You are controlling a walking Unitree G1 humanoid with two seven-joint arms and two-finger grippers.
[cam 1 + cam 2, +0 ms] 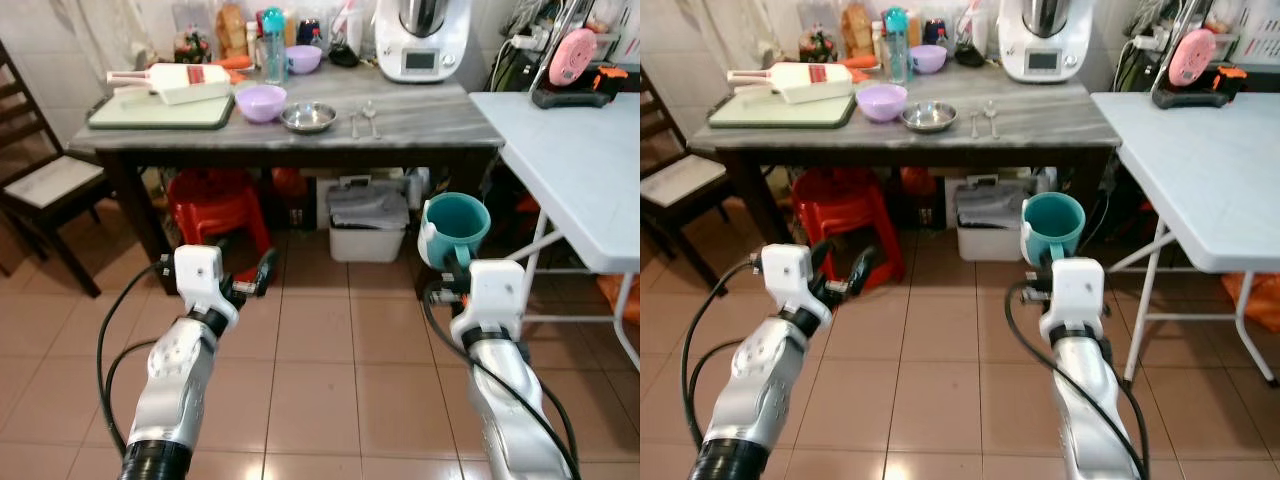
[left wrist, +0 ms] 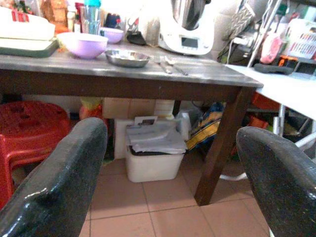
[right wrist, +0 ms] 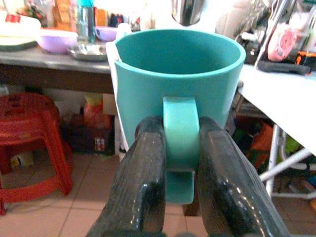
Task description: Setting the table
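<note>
My right gripper [image 1: 452, 262] is shut on the handle of a teal mug [image 1: 456, 226], held upright in front of me above the tiled floor. The right wrist view shows both black fingers [image 3: 143, 177] clamping the handle of the mug [image 3: 180, 74]. My left gripper [image 1: 258, 275] is open and holds nothing, level with the right one. Ahead stands a grey table [image 1: 420, 118] carrying a lilac bowl [image 1: 261, 101], a steel bowl [image 1: 308, 116], two spoons [image 1: 364, 121] and a second small lilac bowl [image 1: 303, 58].
A cutting board [image 1: 160, 108] with a white box, bottles and a white kitchen machine [image 1: 422, 40] crowd the table's back. A white folding table [image 1: 575, 170] stands at right, a dark chair [image 1: 45, 185] at left. Under the grey table sit a red stool [image 1: 215, 205] and a bin [image 1: 367, 225].
</note>
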